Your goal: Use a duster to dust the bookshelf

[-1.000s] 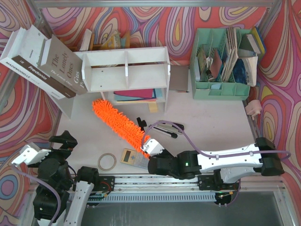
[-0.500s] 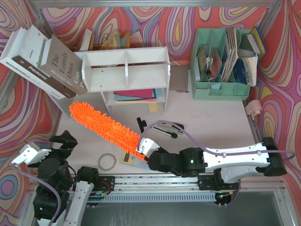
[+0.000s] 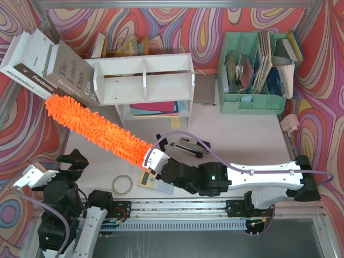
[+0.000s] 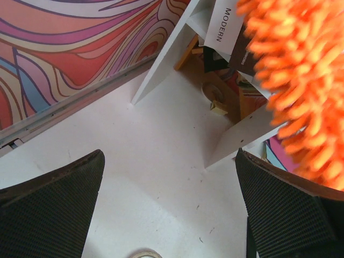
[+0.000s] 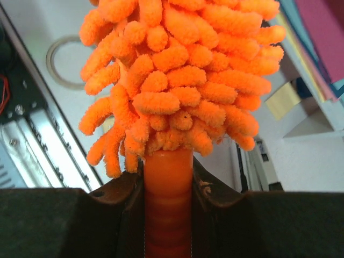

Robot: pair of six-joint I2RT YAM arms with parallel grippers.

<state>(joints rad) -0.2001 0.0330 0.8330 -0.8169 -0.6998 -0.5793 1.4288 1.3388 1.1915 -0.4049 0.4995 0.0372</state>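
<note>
White table [image 3: 242, 140]: my right gripper [image 3: 152, 159] clamped duster [image 3: 91, 126] handle; head angled toward leaning books [image 3: 59, 75] left of bookshelf [image 3: 145, 80]. My left gripper [image 4: 172, 215] stood wide apart, empty.

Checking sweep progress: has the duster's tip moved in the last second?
Yes. The duster swung left, its tip going from below the bookshelf to the leaning books at its left.
</note>
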